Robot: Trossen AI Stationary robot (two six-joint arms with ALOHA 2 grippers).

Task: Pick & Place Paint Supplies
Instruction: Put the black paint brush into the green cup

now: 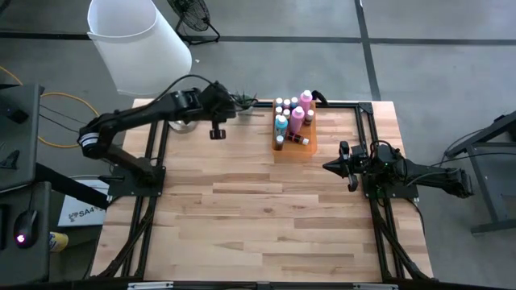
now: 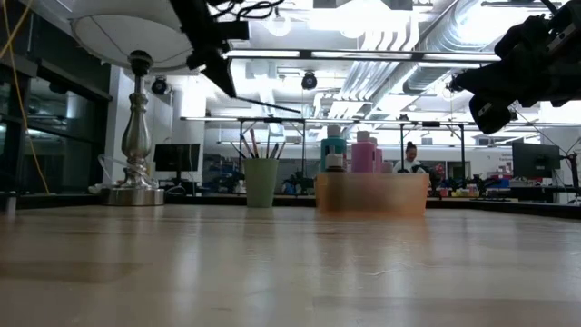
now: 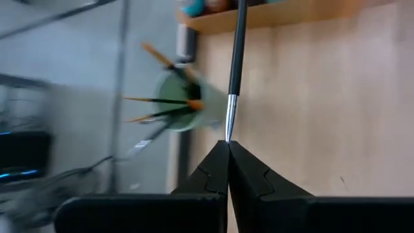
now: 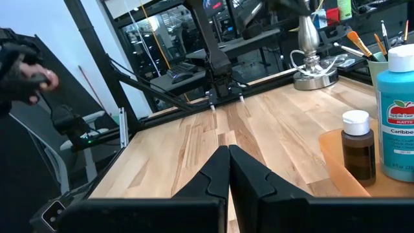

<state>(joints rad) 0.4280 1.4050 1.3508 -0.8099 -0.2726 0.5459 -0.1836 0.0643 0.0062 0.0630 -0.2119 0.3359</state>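
Observation:
My left gripper (image 3: 228, 145) hangs high over the table's far side (image 1: 232, 102), shut on a thin dark-handled paintbrush (image 3: 237, 58). Just below it stands a green cup (image 3: 176, 110) holding more brushes, which also shows in the low view (image 2: 260, 182). To the cup's right an orange tray (image 1: 310, 143) holds several paint bottles (image 1: 290, 113), pink, teal and brown. My right gripper (image 1: 326, 167) waits shut at the table's right side, level and pointing left, with nothing in it. My left gripper pinches the paintbrush at its silver ferrule end (image 3: 229, 126) between the two fingertips. The dark handle (image 2: 272, 102) runs on out past the fingers, at an angle to them. The brush is lifted clear, slanting down toward the tray.
A lamp with a large white shade (image 1: 133, 40) and silver base (image 2: 136, 136) stands at the far left corner. A teal bottle (image 4: 396, 123) and a brown one (image 4: 357, 145) stand at the tray's near end. Bare wood lies across the table's near half.

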